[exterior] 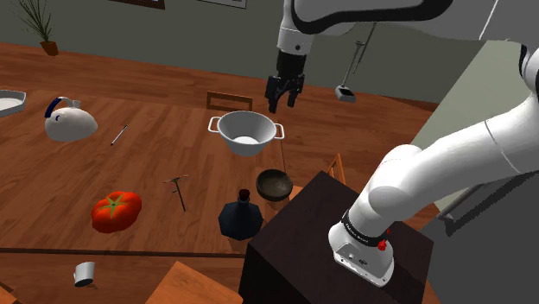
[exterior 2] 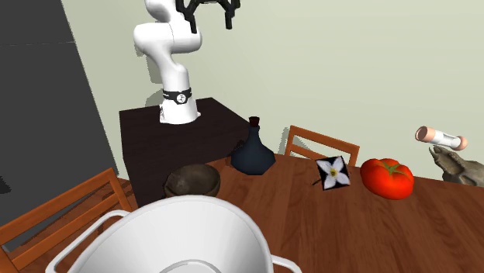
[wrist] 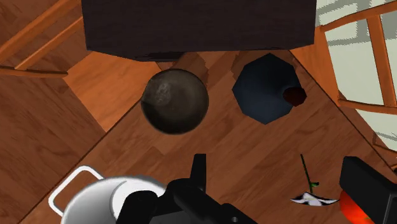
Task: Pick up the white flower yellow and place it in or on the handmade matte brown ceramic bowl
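Observation:
The flower [exterior 2: 334, 172] has white petals and a yellow centre on a thin dark stem; it lies on the wooden table between the dark vase and the tomato. It also appears as flower [exterior: 177, 189] and flower [wrist: 312, 198]. The dark brown bowl [exterior: 274, 184] sits empty near the stand, seen again as bowl [exterior 2: 192, 180] and bowl [wrist: 174, 100]. My gripper [exterior: 284, 102] hangs high over the table above the white pot, open and holding nothing. Its fingers stand wide apart at gripper [exterior 2: 208, 15] and gripper [wrist: 280, 184]. The flower lies far below, near one finger.
A white two-handled pot [exterior: 247, 132] stands under the gripper. A dark blue vase [exterior: 240, 216] sits beside the bowl, a red tomato [exterior: 117, 210] past the flower. A white teapot [exterior: 69, 121], a pen [exterior: 119, 135] and a cup [exterior: 84, 273] lie farther off. Wooden chairs [exterior 2: 322, 145] ring the table.

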Available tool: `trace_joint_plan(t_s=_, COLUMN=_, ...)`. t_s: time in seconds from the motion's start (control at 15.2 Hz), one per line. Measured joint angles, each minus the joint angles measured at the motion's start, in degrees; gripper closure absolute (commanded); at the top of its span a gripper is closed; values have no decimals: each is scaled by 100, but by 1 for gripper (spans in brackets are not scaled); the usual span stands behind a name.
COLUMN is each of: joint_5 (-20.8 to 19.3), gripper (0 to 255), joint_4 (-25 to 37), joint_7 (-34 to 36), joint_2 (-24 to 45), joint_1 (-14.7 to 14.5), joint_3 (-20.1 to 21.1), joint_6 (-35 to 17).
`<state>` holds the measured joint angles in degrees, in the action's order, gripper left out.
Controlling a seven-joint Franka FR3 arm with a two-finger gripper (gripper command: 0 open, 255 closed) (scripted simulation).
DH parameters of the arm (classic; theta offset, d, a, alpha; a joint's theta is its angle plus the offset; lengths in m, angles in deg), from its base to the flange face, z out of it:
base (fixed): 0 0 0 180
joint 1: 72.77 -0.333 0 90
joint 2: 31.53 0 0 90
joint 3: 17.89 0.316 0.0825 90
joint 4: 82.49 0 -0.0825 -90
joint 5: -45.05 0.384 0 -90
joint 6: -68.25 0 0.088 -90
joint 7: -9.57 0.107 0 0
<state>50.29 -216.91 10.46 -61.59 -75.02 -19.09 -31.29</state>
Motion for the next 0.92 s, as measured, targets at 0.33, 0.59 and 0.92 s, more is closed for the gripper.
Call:
trace_joint_plan(t_s=0.33, joint_5=85, gripper=0, joint_4=495, joint_7=-140, joint_2=1113, joint_1=-200, joint_3=148, joint_6=-410)
trace_joint_plan(t_s=0.59, joint_5=127, gripper=0, joint_4=853, joint_7=-237, joint_2=1969, joint_1=-346, joint_3=284, joint_6=-735)
trace_joint_plan(t_s=0.92, joint_5=128, gripper=0, joint_4=1479, joint_7=-330, joint_2=3067, joint_1=-514, joint_3=455, joint_6=-1003)
